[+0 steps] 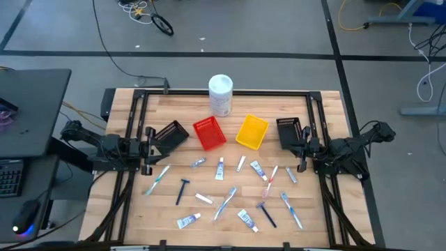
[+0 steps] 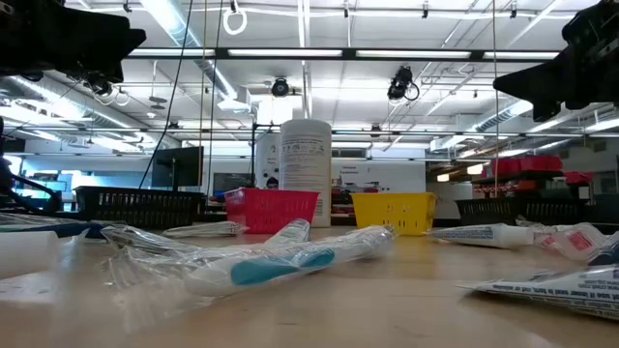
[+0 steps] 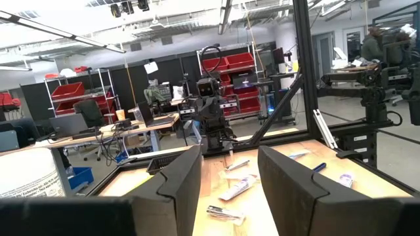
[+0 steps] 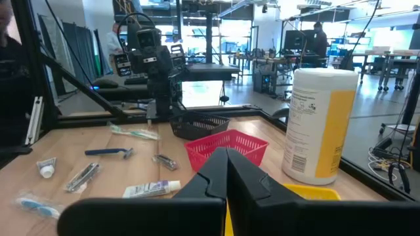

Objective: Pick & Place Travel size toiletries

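While both arms wait, toiletries (image 1: 230,202) scattered, long axes apparently mixed.

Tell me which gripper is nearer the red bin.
Left. The left gripper sits just beyond the black bin beside the red bin; the right gripper is past the yellow bin.

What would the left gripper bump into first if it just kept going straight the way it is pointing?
Probably nothing on the table. The left gripper, open and raised, points level across the table, passing above the toiletries. The first thing in its line looks like the right gripper opposite, though depth is hard to judge.
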